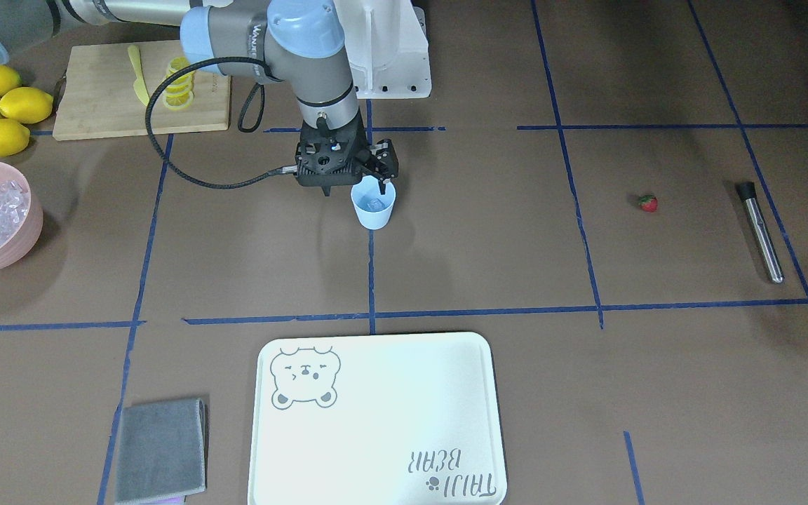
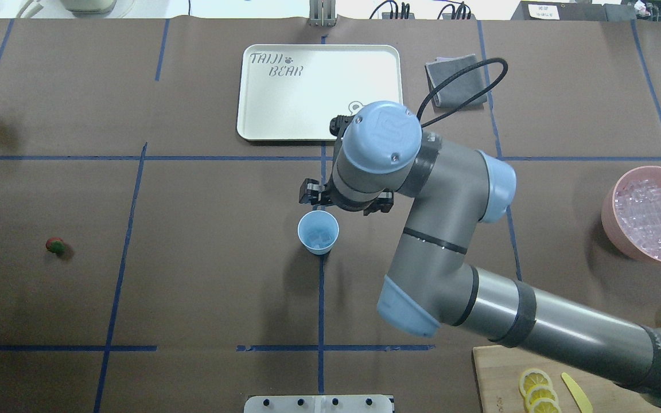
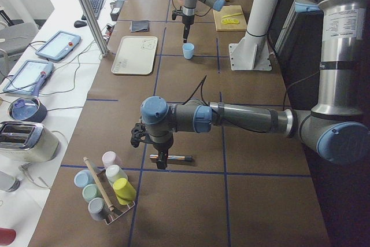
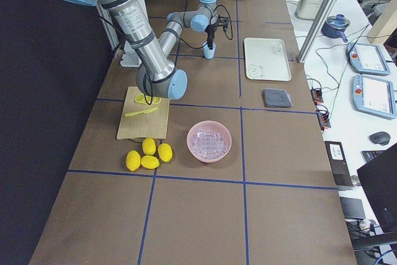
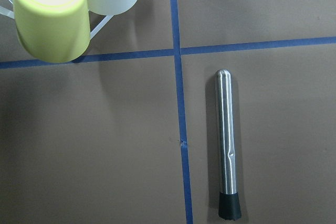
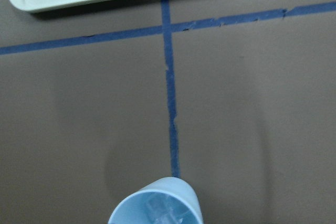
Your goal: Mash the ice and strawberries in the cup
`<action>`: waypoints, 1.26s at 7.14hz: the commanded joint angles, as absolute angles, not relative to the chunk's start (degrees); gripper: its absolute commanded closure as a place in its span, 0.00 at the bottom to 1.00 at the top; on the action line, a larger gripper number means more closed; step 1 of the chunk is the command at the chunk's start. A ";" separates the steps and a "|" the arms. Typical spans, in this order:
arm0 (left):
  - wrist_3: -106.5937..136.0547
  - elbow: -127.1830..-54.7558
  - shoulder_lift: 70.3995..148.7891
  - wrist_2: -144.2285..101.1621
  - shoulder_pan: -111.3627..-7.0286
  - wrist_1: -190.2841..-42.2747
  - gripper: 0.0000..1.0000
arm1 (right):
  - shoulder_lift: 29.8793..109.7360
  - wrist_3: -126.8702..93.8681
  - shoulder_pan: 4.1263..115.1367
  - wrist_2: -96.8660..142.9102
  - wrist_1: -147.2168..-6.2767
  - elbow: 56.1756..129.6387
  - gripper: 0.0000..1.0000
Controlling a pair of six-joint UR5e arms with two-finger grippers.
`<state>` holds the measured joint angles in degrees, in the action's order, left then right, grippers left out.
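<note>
The pale blue cup (image 1: pixel 374 205) stands mid-table on a blue tape line, with ice (image 2: pixel 322 235) in it; the right wrist view shows its mouth (image 6: pixel 156 205). My right gripper (image 1: pixel 381 185) hangs just above the cup's rim. Its fingers show as one narrow dark tip, but they are open. The strawberry (image 1: pixel 648 203) lies alone on the table, far toward my left. My left gripper (image 3: pixel 161 160) hovers over a steel muddler (image 5: pixel 227 145); its fingers are open.
A pink bowl (image 2: pixel 611 218) of ice cubes sits at my right. A cutting board (image 1: pixel 95 105) with lemon slices and a yellow knife lies near whole lemons (image 1: pixel 1 112). A white tray (image 1: pixel 376 421) and grey cloth (image 1: pixel 160 449) lie far across. A cup rack (image 3: pixel 107 192) stands by the muddler.
</note>
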<state>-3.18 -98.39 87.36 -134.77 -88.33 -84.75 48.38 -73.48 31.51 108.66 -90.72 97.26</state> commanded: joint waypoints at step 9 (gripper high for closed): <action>-2.81 -97.82 88.59 -134.74 -87.89 -92.80 0.00 | 88.55 7.67 79.94 131.75 -92.90 101.42 0.01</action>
<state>-2.88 -97.61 88.54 -134.67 -87.89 -91.89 83.15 -0.59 74.61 130.90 -92.94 100.72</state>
